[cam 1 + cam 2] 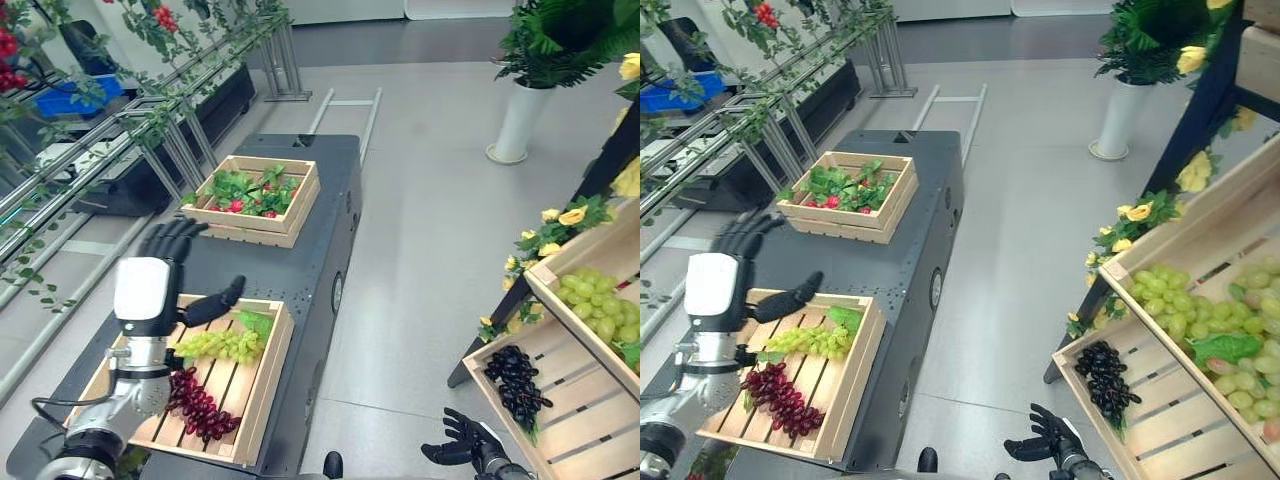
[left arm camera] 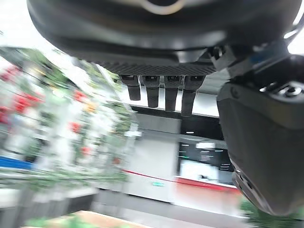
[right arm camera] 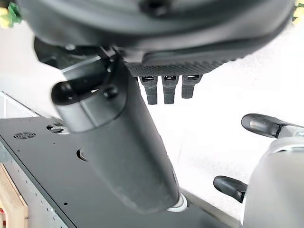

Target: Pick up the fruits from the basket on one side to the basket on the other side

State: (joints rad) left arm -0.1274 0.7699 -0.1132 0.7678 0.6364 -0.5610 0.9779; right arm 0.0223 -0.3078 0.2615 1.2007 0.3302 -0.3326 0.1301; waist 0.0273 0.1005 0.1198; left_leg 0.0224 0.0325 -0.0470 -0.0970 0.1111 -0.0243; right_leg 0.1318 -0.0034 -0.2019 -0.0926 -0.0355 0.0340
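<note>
Over the near crate (image 1: 268, 372), left hand (image 1: 165, 285) hovers, fingers released, holding nothing.
Green grapes (image 1: 218, 345) and red grapes (image 1: 198, 404) lie inside; advise lowering squarely onto one bunch before closing. Right hand (image 1: 468, 443) idle, fingers relaxed.

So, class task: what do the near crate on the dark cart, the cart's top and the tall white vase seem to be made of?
Near crate: pale unfinished wood, apparently; slats with visible gaps and grain.
Cart top: dark grey, matte, probably painted metal; flat panels with small fasteners along the side.
White vase: smooth, glossy white, ceramic or plastic; the look leaves it open.
</note>
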